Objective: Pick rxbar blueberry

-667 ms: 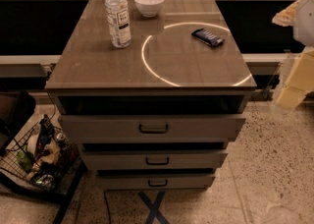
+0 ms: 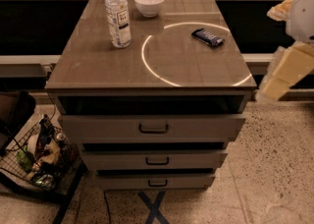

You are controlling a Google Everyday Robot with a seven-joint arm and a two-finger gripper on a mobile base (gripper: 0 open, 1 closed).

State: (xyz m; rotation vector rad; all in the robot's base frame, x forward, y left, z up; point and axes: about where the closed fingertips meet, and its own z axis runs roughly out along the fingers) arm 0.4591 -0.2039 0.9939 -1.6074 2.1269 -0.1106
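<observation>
Gripper: pale, blurred shape at the right edge of the view, off the right side of the cabinet top, hanging above the floor. It is spread wide open. It holds nothing visible.

rxbar blueberry: lies flat on the cabinet top, left of the gripper and farther back, well apart from it. It sits inside a bright ring of light, near the ring's far right arc.

Water bottle: upright, far left of the gripper, past the bar.

White bowl: just beside the bottle, at the back edge.

Top drawer: pulled partly out, below and left of the gripper.

Wire basket: on the floor, far lower left.
</observation>
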